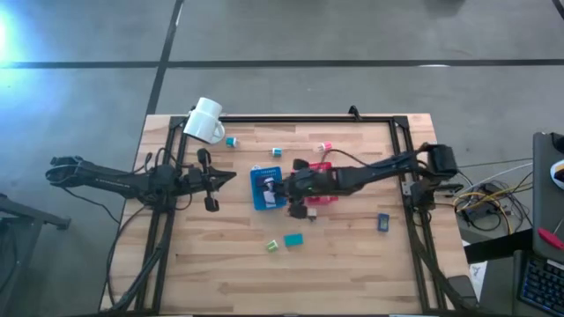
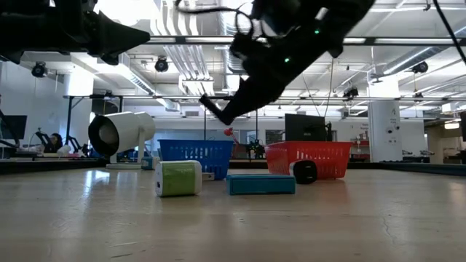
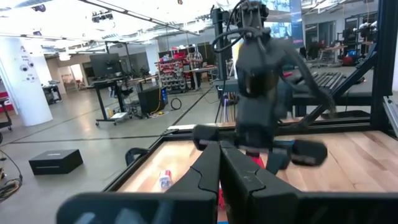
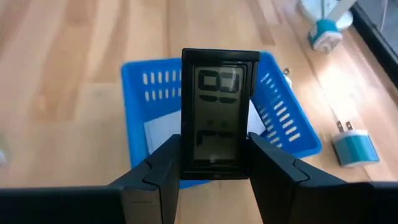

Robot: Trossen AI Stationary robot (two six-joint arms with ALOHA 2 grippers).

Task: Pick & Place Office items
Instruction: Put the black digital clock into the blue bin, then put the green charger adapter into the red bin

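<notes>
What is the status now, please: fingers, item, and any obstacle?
Right gripper holds black digital clock above blue tray. Left gripper shut, empty, waiting left of tray. White item already in tray; path looks clear.

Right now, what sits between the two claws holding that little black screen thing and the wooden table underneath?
The blue basket. In the right wrist view, the right gripper holds a small black digital clock directly above it; white items already lie inside.

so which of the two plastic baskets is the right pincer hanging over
The blue slatted plastic basket, not the red one beside it. The right pincer holds a black-framed small display directly above it.
</notes>
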